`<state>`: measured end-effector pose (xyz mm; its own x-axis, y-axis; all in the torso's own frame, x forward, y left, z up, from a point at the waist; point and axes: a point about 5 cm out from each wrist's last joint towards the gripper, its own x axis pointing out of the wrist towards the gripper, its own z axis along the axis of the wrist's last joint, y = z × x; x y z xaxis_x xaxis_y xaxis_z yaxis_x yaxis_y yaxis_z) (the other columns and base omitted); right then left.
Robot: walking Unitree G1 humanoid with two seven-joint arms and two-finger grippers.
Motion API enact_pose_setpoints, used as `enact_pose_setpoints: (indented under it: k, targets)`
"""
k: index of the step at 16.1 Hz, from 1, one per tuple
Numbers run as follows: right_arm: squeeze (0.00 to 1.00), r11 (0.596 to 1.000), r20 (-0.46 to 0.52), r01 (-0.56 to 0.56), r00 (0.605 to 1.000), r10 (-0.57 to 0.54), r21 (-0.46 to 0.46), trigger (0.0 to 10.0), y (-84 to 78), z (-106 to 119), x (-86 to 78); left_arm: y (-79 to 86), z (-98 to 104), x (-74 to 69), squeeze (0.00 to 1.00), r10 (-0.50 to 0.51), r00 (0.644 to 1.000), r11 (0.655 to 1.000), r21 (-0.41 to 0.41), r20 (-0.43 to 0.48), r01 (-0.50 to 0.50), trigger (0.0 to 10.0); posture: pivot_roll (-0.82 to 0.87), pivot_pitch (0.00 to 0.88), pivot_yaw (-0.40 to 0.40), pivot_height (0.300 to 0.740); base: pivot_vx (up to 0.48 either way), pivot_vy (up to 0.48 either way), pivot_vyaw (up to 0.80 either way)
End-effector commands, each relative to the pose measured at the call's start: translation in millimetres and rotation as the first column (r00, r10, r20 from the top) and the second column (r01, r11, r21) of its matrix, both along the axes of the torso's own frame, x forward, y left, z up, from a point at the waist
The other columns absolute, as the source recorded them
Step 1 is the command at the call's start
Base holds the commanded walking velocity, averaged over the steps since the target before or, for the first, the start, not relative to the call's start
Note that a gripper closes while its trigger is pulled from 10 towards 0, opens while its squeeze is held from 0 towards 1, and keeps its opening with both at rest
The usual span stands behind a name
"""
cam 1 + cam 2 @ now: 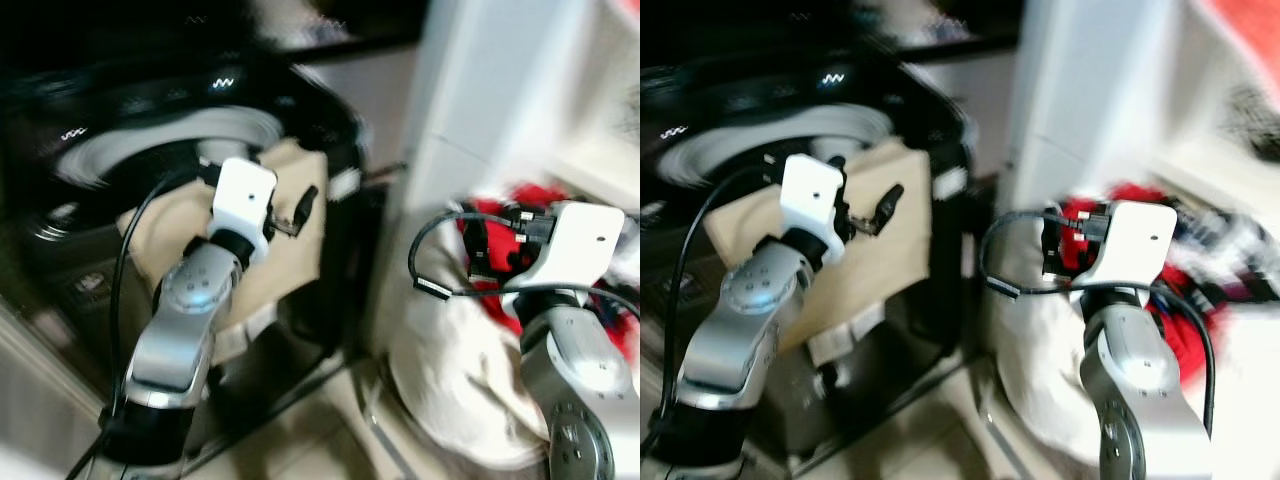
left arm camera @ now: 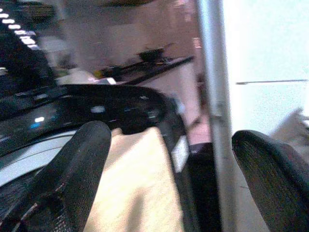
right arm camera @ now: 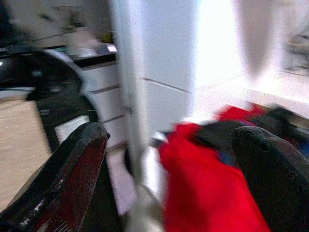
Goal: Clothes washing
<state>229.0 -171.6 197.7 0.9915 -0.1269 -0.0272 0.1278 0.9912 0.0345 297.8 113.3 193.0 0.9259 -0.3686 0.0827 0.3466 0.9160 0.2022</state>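
A black washing machine (image 1: 150,120) stands at the left with a beige cloth (image 1: 300,260) hanging out of its round opening. My left gripper (image 1: 295,215) is in front of that cloth, open, with nothing between its fingers (image 2: 82,169). At the right, red clothes (image 1: 540,195) lie heaped in a cream laundry bag (image 1: 460,370). My right gripper (image 1: 495,250) hovers just above the red clothes (image 3: 203,179), open and empty. All the views are blurred.
A white wall (image 1: 470,100) stands between the machine and the laundry bag. Pale floor (image 1: 330,430) shows at the bottom, with a dark strip and a metal track running across it near the machine's base.
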Motion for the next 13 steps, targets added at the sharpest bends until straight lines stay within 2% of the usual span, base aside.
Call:
enact_pose_setpoints:
  k: [1, 3, 6, 8, 12, 13]
  targets:
    - [0.00, 1.000, -0.010, 0.027, 1.000, -0.027, 0.001, 10.0, -3.6, -0.1, -1.5, -8.7, 4.2, 0.8, 0.00, -0.040, 0.999, 0.999, 0.001, 0.017, 0.040, 10.0, -0.13, 0.000, 0.037, 0.740, 0.000, 0.439, -0.80]
    - [0.00, 0.999, -0.024, 0.050, 0.998, -0.049, 0.014, 10.0, -4.9, -2.8, -4.2, -13.0, 5.4, 1.4, 0.00, -0.051, 0.998, 0.997, 0.067, 0.049, 0.048, 10.0, -0.13, 0.000, 0.047, 0.740, 0.000, -0.240, -0.77]
    - [0.00, 0.999, -0.040, 0.042, 0.998, -0.042, 0.015, 10.0, -2.8, -4.9, -4.6, -13.2, 0.3, 1.5, 0.00, -0.058, 0.998, 0.998, 0.039, 0.016, 0.057, 10.0, -0.14, 0.000, 0.053, 0.740, 0.000, -0.461, 0.00]
    - [0.00, 1.000, -0.045, 0.028, 0.999, -0.028, 0.006, 10.0, -1.5, -5.2, -4.7, -11.3, -0.6, 0.9, 0.00, -0.054, 0.999, 0.998, 0.018, 0.007, 0.054, 10.0, -0.14, 0.000, 0.051, 0.740, 0.000, 0.000, 0.00]
    - [0.00, 1.000, -0.051, 0.022, 0.998, -0.022, 0.011, 10.0, -1.4, -5.5, -3.5, -8.3, -1.6, 1.3, 0.00, -0.036, 0.999, 0.999, 0.013, 0.003, 0.036, 10.0, -0.14, 0.000, 0.051, 0.740, 0.000, 0.476, -0.70]
    - [0.00, 1.000, -0.051, 0.022, 0.998, -0.021, 0.007, 10.0, -1.9, -5.3, -3.4, -8.2, -0.4, 1.4, 0.00, -0.026, 0.999, 0.999, 0.047, 0.028, 0.025, 10.0, -0.13, 0.000, 0.042, 0.740, 0.000, 0.000, -0.80]
